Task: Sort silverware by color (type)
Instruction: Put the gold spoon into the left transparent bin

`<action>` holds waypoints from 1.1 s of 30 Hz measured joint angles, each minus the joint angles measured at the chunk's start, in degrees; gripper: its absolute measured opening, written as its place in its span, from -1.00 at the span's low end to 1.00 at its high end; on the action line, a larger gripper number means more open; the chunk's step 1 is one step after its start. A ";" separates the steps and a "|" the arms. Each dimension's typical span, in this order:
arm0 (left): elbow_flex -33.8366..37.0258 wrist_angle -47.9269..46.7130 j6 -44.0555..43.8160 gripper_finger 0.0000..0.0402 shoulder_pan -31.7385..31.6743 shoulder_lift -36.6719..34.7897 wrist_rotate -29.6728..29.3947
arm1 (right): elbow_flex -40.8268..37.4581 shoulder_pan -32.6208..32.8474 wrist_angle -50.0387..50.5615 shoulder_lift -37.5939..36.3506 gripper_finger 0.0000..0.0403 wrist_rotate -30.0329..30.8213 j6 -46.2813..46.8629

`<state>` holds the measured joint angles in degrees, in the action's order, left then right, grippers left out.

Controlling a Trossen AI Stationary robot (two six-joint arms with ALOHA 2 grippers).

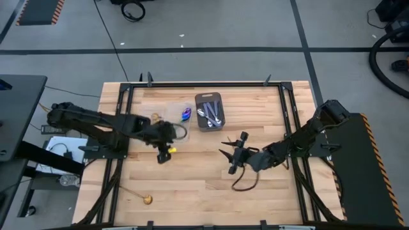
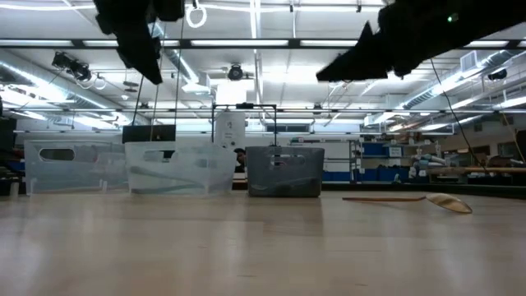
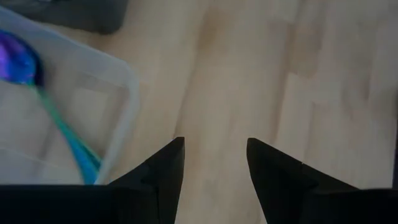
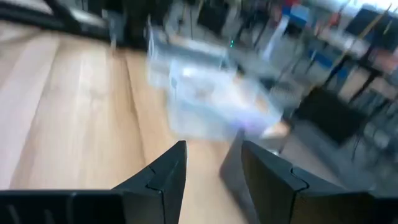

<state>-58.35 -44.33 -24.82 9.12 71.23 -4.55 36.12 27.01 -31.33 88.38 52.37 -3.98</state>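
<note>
Silver spoons lie in the dark gray tray at the table's far middle. A rainbow spoon lies in a clear container left of the tray. Something gold shows in a second clear container farther left. One gold spoon lies flat on the wood near the front left edge; the low view shows another, right of the tray. My left gripper hangs open over bare wood just in front of the rainbow spoon's container. My right gripper stands open above the table's middle, empty.
The clear containers and the tray stand in a row along the far side. Black frame rails run along the left and right edges. Bare wood lies between the two grippers and toward the near edge.
</note>
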 joint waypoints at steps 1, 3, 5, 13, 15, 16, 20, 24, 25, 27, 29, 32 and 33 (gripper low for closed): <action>0.02 0.15 -0.51 -0.10 1.39 0.01 -0.90 | 1.23 -0.50 5.05 0.00 -0.20 -0.67 4.13; 0.02 0.72 -1.58 -0.10 3.83 0.01 -3.77 | 3.92 -1.63 15.78 0.00 -0.21 -2.32 12.44; 0.02 1.13 -1.85 -0.10 5.86 0.01 -7.48 | 6.31 -2.68 24.89 0.00 -0.23 -5.08 20.01; 0.02 3.68 -0.14 -0.10 9.76 0.03 -16.63 | 11.37 -6.01 45.25 0.11 -0.28 -21.01 39.74; 0.02 5.05 1.72 -0.10 9.78 0.03 -17.83 | 11.41 -7.15 48.95 0.13 -0.27 -23.91 43.12; 0.04 5.82 2.89 -0.10 9.75 0.03 -18.28 | 11.45 -7.77 51.06 0.13 -0.27 -25.28 44.69; 0.04 9.79 7.27 -0.10 9.24 0.03 -20.40 | 11.46 -10.24 58.42 0.15 -0.27 -30.94 48.19; 0.04 13.73 9.29 -0.10 8.33 0.03 -21.70 | 11.46 -11.45 62.42 0.48 -0.27 -35.15 48.50; 0.04 14.43 9.45 -0.10 8.21 0.03 -21.93 | 11.46 -11.48 62.75 0.67 -0.27 -36.13 48.57; 0.07 15.29 9.68 -0.10 7.93 0.03 -22.35 | 11.46 -11.33 62.77 1.14 -0.27 -37.73 49.26; 0.06 15.71 10.29 -0.10 7.38 0.08 -22.34 | 11.44 -10.63 62.72 1.67 -0.27 -38.98 50.47; 0.07 15.62 10.47 -0.10 7.01 0.10 -22.43 | 11.59 -9.35 62.73 2.85 -0.27 -39.28 52.09; 0.07 15.65 10.51 -0.10 7.00 0.10 -22.51 | 11.59 -9.13 63.33 3.33 -0.27 -39.36 52.64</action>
<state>-58.28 -28.68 -14.31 16.12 71.33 -27.06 47.70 17.88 32.00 91.71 13.01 48.66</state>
